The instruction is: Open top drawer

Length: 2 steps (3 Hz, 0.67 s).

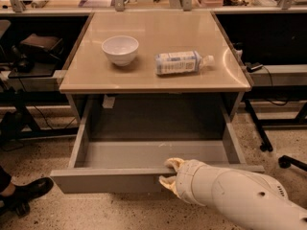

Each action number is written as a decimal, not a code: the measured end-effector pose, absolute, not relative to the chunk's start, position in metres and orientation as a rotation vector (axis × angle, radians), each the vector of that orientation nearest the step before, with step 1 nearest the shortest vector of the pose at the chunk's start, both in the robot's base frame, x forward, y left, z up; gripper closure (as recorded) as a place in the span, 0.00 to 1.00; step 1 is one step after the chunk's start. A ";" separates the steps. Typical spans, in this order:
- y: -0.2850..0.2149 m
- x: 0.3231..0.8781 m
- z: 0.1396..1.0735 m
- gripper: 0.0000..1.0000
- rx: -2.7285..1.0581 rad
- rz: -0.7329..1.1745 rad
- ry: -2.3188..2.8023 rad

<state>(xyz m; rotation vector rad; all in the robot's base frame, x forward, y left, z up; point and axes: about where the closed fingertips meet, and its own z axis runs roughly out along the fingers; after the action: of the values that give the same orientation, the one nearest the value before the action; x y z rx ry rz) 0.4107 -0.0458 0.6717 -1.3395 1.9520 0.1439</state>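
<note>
The desk point(192, 30), seen from the front and slightly above. The top drawer point(144, 153) stands drawn well out from under the desk's front edge, showing a plain grey box interior almost as wide as the desktop. Its front panel is the part farthest from the desk.

The pincer point(167, 171) sits at the drawer's front panel, right of the desk's centre line. Its two pale fingers point(173, 163) are set a little apart, one hooked over the panel's top edge and the other against the outer face, so that they clasp the panel between them. The white arm point(240, 198) reaches in from the lower right, in front of the desk.

On the desktop, a white bowl point(120, 49) stands upright left of centre. A plastic bottle point(180, 63) lies on its side just to the right of the bowl, apart from it, with its cap toward the desk's right edge.

On the floor to the desk's lower left is a dark shoe point(24, 193).
</note>
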 end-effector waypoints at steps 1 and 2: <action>-0.045 0.402 0.669 1.00 -1.331 0.147 1.951; -0.045 0.401 0.671 1.00 -1.331 0.147 1.951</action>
<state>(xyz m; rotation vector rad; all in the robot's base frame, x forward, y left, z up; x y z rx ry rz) 0.4015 -0.0447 0.6712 -1.3308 1.9509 0.1468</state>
